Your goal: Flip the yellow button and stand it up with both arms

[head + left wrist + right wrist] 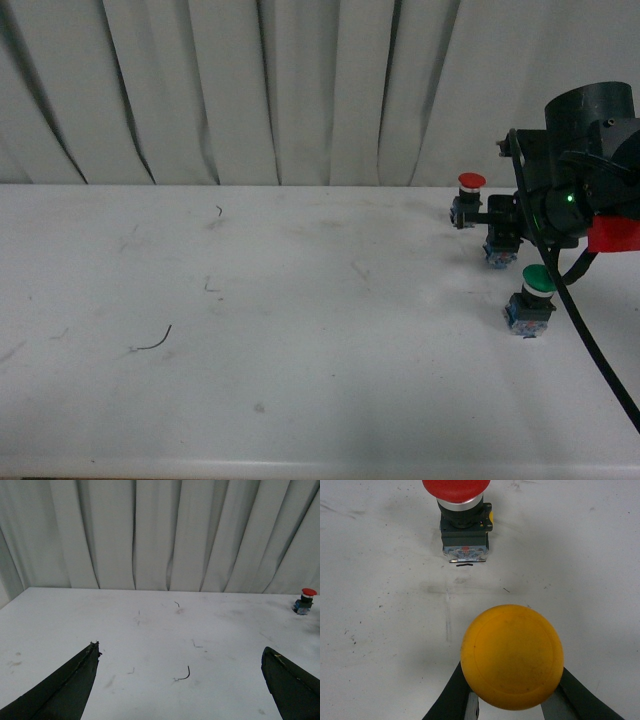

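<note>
The yellow button's round cap (512, 657) is in the lower middle of the right wrist view, facing the camera. My right gripper (514, 696) is shut on the button below the cap, one dark finger (451, 700) on each side. In the front view my right gripper (500, 228) is at the table's far right, and only the button's blue base (497, 254) shows under it, at the table surface. My left gripper (180, 680) is open and empty over the bare table. It is out of the front view.
A red-capped switch (470, 195) stands just behind the right gripper; it also shows in the right wrist view (462, 515) and the left wrist view (304, 600). A green-capped switch (533, 295) stands just in front. A white curtain hangs behind the white table (250, 330).
</note>
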Robot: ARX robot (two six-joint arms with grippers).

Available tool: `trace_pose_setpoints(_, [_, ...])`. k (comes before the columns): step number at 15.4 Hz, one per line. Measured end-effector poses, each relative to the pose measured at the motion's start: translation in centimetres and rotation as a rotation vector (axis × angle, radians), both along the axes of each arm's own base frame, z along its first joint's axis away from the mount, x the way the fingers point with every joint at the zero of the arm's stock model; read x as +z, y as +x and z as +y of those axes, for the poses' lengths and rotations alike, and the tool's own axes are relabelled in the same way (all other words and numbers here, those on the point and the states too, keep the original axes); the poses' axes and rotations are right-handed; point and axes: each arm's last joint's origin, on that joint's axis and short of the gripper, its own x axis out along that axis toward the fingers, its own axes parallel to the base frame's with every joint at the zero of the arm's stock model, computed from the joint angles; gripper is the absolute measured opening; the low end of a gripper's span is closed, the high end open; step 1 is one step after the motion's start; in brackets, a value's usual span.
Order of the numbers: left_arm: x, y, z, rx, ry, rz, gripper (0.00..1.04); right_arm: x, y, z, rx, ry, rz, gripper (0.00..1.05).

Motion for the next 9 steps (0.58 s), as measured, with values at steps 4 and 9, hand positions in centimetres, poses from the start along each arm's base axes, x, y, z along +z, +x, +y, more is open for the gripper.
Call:
trace_pose_setpoints(4, [0.00,0.00,0.00,0.000,0.000,0.000,0.98,-0.22,-0.18,0.25,0.000,-0.005,0.008,0.28])
trace_pose_setpoints(9, [0.00,0.00,0.00,0.000,0.000,0.000,0.98,-0.32,-0.24,0.26,0.000,-0.016,0.020,0.43])
